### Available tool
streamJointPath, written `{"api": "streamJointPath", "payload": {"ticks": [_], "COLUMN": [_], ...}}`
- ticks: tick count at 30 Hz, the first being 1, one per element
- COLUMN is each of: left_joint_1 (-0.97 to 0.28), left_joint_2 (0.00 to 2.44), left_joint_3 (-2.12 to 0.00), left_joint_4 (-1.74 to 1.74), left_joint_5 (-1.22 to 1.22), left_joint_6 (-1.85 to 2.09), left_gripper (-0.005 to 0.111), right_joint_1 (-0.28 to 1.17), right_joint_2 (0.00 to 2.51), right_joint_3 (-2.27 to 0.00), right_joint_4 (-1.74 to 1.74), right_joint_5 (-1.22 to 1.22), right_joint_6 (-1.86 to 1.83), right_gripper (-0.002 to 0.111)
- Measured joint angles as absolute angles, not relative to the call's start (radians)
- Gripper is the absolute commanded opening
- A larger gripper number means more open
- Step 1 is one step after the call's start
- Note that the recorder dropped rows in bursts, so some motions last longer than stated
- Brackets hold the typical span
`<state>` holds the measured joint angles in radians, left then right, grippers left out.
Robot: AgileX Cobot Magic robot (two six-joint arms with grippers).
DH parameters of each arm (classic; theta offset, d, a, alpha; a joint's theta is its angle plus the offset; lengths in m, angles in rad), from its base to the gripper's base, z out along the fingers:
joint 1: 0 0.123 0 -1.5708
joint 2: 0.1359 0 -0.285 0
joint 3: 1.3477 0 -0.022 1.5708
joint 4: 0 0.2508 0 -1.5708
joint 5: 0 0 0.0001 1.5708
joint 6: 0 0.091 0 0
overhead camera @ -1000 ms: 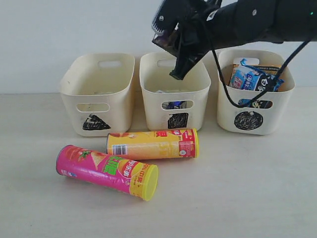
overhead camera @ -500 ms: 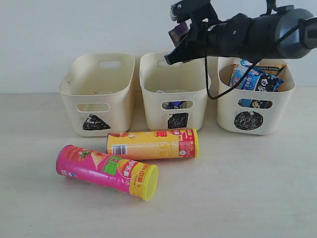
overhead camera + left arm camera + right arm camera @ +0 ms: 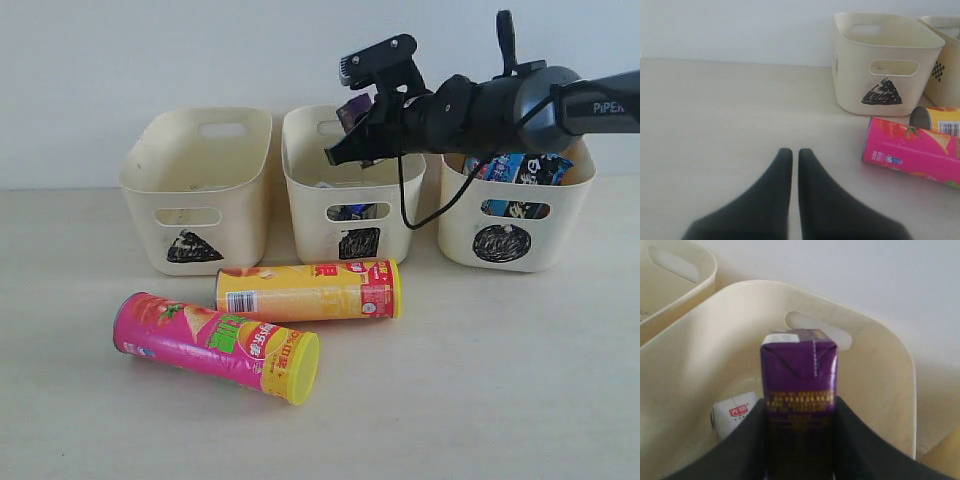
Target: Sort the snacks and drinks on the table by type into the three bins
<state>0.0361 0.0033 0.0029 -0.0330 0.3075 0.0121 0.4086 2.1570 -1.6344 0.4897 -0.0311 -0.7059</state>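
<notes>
My right gripper (image 3: 345,140) is opening around the dark purple carton (image 3: 352,107), over the middle bin (image 3: 350,190), which bears a square mark. In the right wrist view the purple carton (image 3: 799,385) stands between my fingers above that bin (image 3: 885,347), and the white carton (image 3: 732,414) lies on its floor. The yellow tube (image 3: 310,290) and the pink tube (image 3: 215,345) lie on the table (image 3: 500,380) in front of the bins. My left gripper (image 3: 794,152) is shut and empty, well above the table, left of the pink tube (image 3: 912,155).
The triangle bin (image 3: 195,185) stands at the left and looks empty. The circle bin (image 3: 515,215) at the right holds a blue-black packet (image 3: 520,168). The right arm and its cable hang across the tops of the middle and right bins.
The right arm has turned from pointing steeply down to lying nearly level, then come lower, with the purple carton still between its fingers over the middle bin. The tubes have not moved.
</notes>
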Motion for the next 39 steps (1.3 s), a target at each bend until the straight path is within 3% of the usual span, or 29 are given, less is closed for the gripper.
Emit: {"api": "streamJointPath", "payload": {"ticks": [2,10,12,17,18,21,28,39], "left_joint_1": [0.036,0.036,0.036,0.036,0.036,0.036,0.036,0.036], "left_joint_2": [0.003,0.003,0.003,0.003,0.003,0.003,0.003,0.003], "left_joint_3": [0.003,0.003,0.003,0.003,0.003,0.003,0.003,0.003], "left_joint_4": [-0.033,-0.033,-0.033,-0.033,-0.033,-0.033,-0.033,-0.033], "left_joint_5": [0.308,0.308,0.308,0.308,0.308,0.308,0.308,0.308], "left_joint_6": [0.012,0.012,0.012,0.012,0.012,0.012,0.012,0.012], "left_gripper": [0.004,0.004,0.004,0.004,0.004,0.004,0.004,0.004], "right_joint_1": [0.409,0.409,0.401,0.362,0.355,0.347,0.341,0.260], "right_joint_2": [2.157,2.135,2.090,2.012,2.000,1.969,1.897,1.692], "right_joint_3": [-1.639,-1.641,-1.641,-1.643,-1.643,-1.643,-1.643,-1.592], "right_joint_4": [0.490,0.492,0.492,0.490,0.481,0.369,-0.186,-0.256], "right_joint_5": [-0.035,0.000,0.085,0.269,0.310,0.458,0.808,0.944], "right_joint_6": [-0.706,-0.708,-0.713,-0.706,-0.706,-0.662,-0.178,0.106], "right_gripper": [0.061,0.062,0.054,0.002,0.000,0.000,0.000,0.000]}}
